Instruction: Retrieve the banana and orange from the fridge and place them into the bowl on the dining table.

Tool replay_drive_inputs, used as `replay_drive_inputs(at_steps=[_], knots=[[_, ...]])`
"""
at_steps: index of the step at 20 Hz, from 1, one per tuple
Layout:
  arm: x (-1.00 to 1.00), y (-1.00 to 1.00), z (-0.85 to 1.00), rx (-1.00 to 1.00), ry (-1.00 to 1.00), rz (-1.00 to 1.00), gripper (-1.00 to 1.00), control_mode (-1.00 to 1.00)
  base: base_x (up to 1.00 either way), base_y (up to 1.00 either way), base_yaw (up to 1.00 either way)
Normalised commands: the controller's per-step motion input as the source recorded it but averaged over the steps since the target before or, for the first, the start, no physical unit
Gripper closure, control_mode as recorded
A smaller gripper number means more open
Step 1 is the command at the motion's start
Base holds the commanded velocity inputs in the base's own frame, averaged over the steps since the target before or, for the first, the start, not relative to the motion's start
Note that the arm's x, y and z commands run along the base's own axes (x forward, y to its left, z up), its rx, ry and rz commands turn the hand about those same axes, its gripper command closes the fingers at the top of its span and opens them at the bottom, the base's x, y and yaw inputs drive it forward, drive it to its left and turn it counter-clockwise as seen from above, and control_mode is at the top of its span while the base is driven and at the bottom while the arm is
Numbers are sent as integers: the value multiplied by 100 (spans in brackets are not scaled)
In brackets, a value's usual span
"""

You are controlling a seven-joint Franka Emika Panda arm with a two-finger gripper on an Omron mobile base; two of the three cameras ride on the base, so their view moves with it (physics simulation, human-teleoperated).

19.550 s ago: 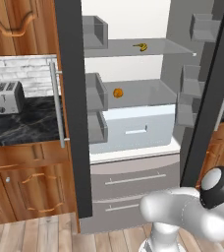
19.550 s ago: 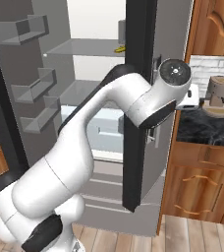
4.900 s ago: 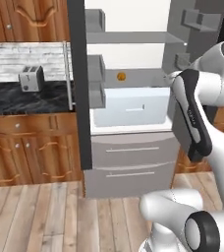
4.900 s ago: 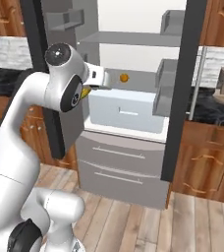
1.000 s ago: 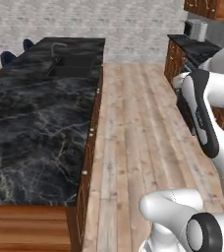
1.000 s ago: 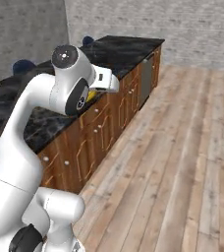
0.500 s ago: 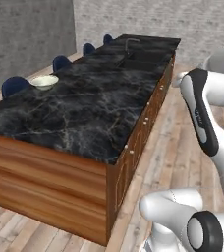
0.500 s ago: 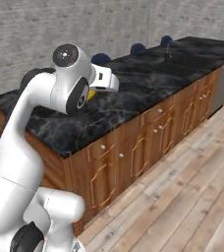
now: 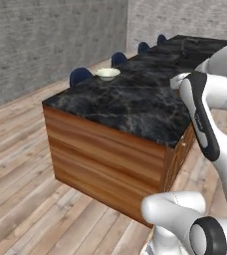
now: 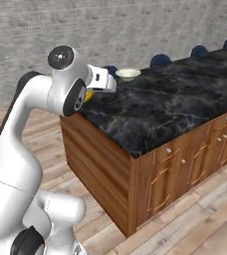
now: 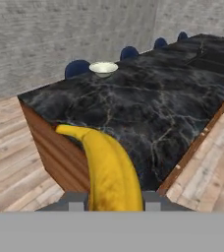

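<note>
Clenched on the banana (image 11: 109, 170): end effector (image 11: 109, 204) low at 6 o'clock in the hand view, yellow fruit rising from between its tips and curving toward 10 o'clock, thin end lying over the near corner of the surface (image 11: 148, 98). Same fruit glimpsed as a yellow sliver (image 10: 88, 95) just under the wrist in the right base view, tucked against the white forearm, short of the wooden end of the black marble top (image 10: 180, 107).

Bowl (image 11: 103, 68) sitting far off at 12 o'clock in the hand view, cream-white, near the far edge of the marble, well apart from the banana. Seen again at 12 o'clock in the left base view (image 9: 108, 73) and at 12 o'clock in the right base view (image 10: 128, 74), upright, on the top close to its stool-side rim. Blue stools (image 9: 80, 76) lined along that side, one just behind the bowl, others further down toward 1 o'clock.

Wooden side panels (image 9: 105, 164) below the top, plank floor (image 9: 21, 199) all round, grey brick wall (image 9: 46, 40) behind
</note>
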Motion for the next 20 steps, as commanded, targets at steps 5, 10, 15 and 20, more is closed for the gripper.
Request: replay_drive_inputs(at_steps=[5, 10, 15, 20], knots=[[0, 0, 0, 0, 0, 0, 100, 100, 100, 100, 17], [0, 0, 0, 0, 0, 0, 100, 100, 100, 100, -16], [0, 0, 0, 0, 0, 0, 100, 100, 97, 76, -75], [0, 0, 0, 0, 0, 0, 100, 100, 79, 56, -88]])
